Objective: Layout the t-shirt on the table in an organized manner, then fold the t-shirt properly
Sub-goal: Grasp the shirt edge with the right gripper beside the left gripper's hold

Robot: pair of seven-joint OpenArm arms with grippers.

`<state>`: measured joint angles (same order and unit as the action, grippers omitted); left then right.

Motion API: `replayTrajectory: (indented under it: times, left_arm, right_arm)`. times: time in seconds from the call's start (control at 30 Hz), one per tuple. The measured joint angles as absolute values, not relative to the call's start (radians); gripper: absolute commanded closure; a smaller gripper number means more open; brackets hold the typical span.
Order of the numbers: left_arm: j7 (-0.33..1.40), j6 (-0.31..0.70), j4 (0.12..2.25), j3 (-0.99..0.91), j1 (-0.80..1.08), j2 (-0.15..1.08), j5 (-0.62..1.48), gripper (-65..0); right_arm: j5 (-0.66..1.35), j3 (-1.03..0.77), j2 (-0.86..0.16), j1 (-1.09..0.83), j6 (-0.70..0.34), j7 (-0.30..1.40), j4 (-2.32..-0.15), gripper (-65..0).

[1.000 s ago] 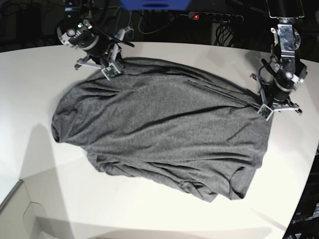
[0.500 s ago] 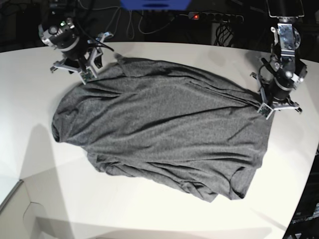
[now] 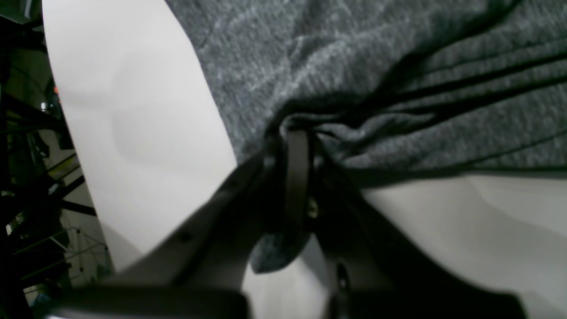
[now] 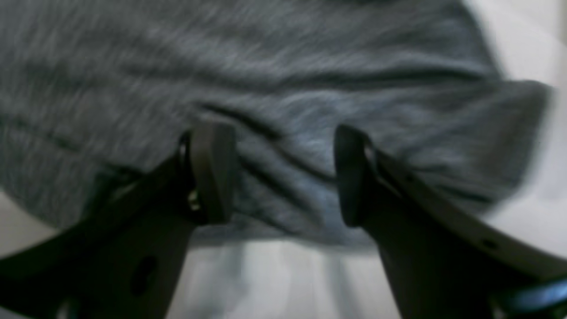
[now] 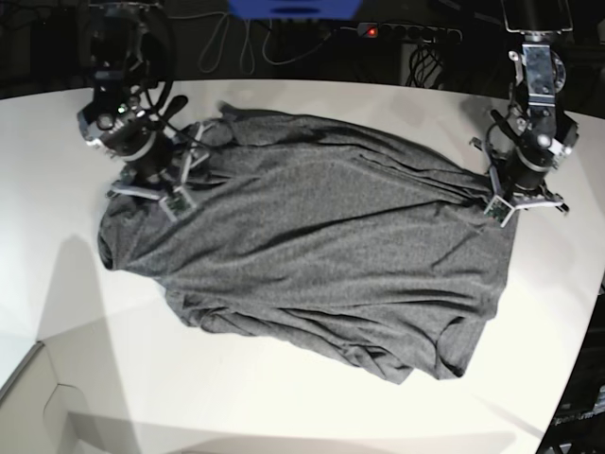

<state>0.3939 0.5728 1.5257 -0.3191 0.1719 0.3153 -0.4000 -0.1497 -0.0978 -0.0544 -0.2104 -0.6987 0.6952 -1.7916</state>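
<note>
Black metal arms, silvery wrist joints, dark flat fingers [image 4: 212,173].

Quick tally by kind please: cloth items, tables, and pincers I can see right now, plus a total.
T-shirt: 1
Table: 1
Pincers: 2, the left pincer shut on the t-shirt, the right pincer open over it
Total: 4

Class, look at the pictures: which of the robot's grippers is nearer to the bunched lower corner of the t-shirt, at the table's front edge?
Left. The left gripper pinches the t-shirt edge on the side above that corner; the right gripper stands open over the far opposite end.
</note>
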Motion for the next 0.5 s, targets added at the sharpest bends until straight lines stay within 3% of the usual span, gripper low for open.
replayTrajectory:
  times: [0.33, 0.4, 0.5]
  left_arm:
    - [0.392, 0.573, 1.526, -0.319, 0.171, 0.315, -0.400, 0.0]
    - [0.395, 0.573, 1.526, -0.319, 0.172, 0.315, -0.400, 0.0]
    - [0.393, 0.573, 1.526, -0.319, 0.171, 0.315, -0.400, 0.0]
  right_arm:
    - [-0.150, -0.043, -0.071, -0.208, -0.699, 0.688, -1.707, -34.8]
    - [-0.149, -0.033, -0.083, -0.207, -0.699, 0.688, -1.707, -28.1]
    - [-0.149, -0.036, -0.082, -0.209, -0.699, 0.689, -1.709, -10.2]
